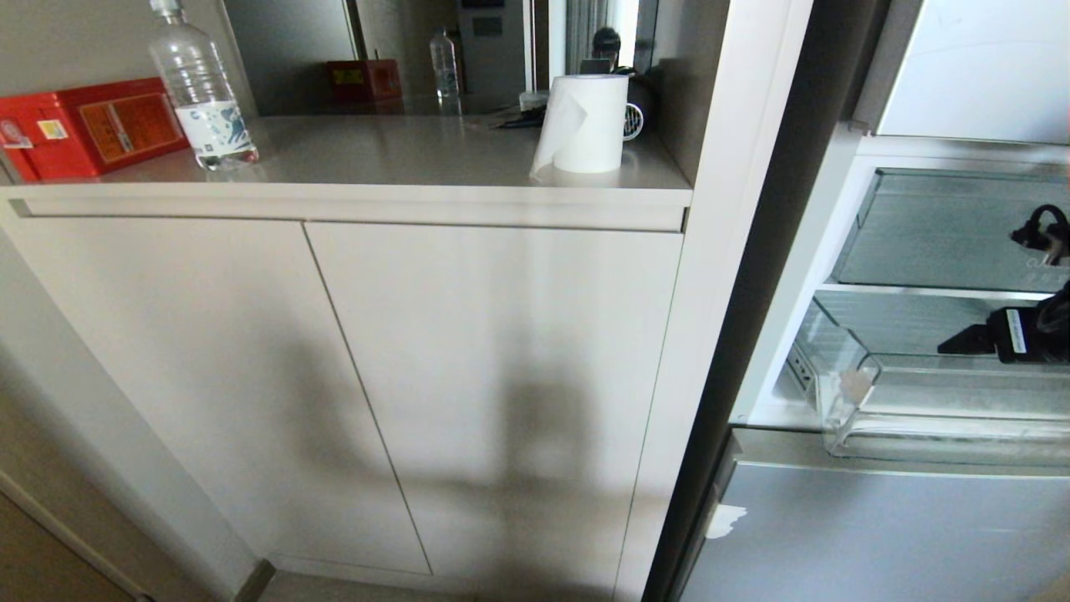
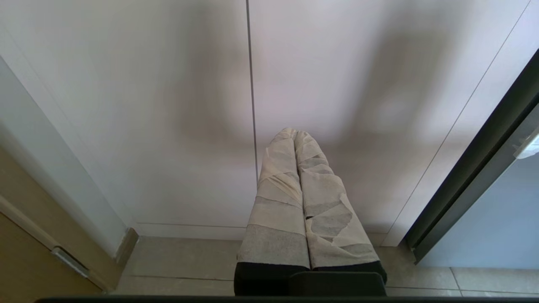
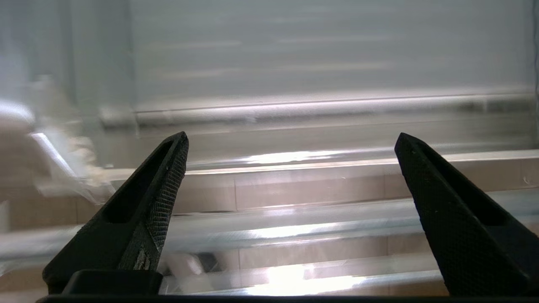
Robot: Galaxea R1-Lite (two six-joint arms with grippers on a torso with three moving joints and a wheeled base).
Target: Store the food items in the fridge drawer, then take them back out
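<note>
Across the left and middle of the head view: pale cabinet (image 1: 468,351), two doors closed, shadow over them, grey counter (image 1: 401,150) on top. At the right edge: fridge (image 1: 878,535), open above a grey-blue lower panel, glass shelf (image 1: 936,226) inside. Under that shelf: clear drawer (image 1: 945,439), pulled forward, stepped front lip over the top of the lower panel; looks empty. On the counter, from left to right: red box (image 1: 92,125) at the far left, clear bottle (image 1: 205,92) upright just beside it, white paper roll (image 1: 585,121) upright near the right end, well apart from both. Reaching in from the right over the drawer, below the shelf: black right arm (image 1: 1032,330). Seen from its wrist: right gripper (image 3: 290,141) released, black textured fingers (image 3: 160,202) spread wide with nothing between them, blurred clear plastic ridges ahead. Low before the cabinet doors, above the tiled floor (image 2: 185,261): left gripper (image 2: 294,132), fingers (image 2: 278,202) wrapped in pale tape and pressed together, clenched on nothing, pointing at the seam between the doors.
</note>
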